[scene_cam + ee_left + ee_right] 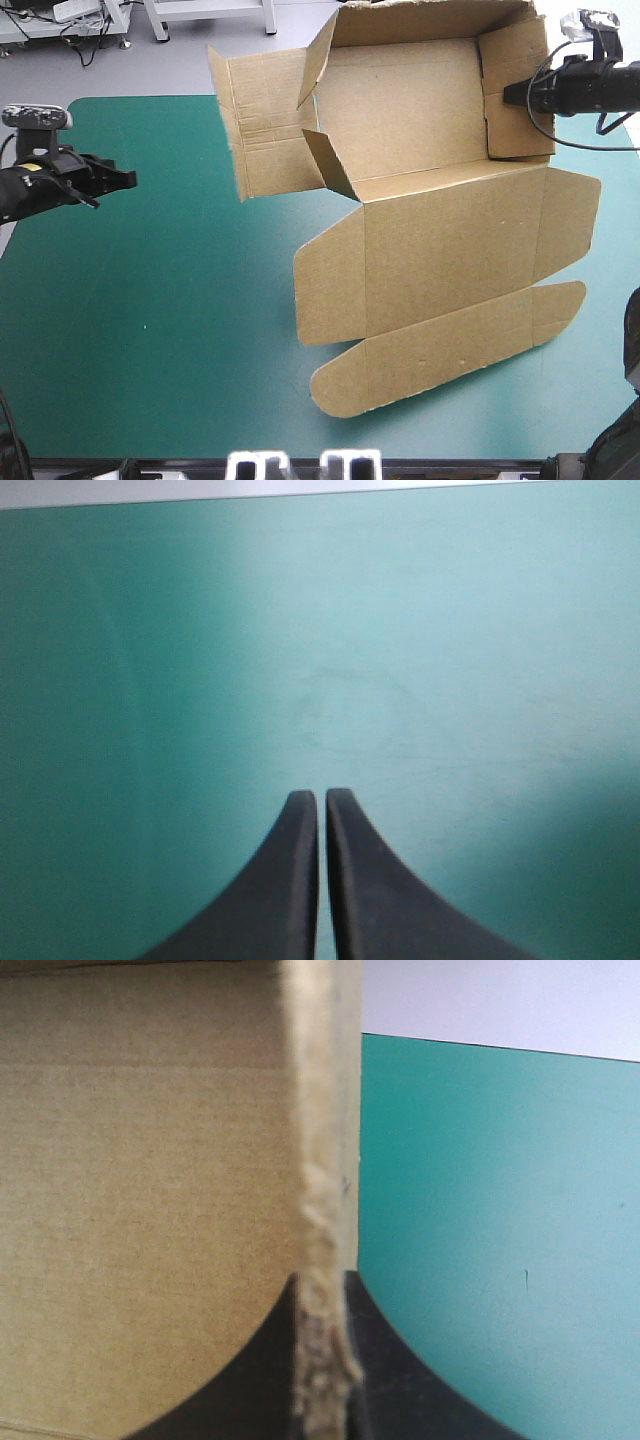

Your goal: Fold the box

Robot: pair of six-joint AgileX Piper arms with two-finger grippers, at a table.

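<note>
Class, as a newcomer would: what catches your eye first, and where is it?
The brown box, walls partly raised and lid open, fills the teal-green cover's right half. The right gripper is shut on its right wall; the left gripper, shut, hangs over the bare left side.

High view: above, behind me, looking down on the counter (150, 330). Wrist views: close along my jaws; left shares counter, right shares the box (140, 1210) wall.
</note>
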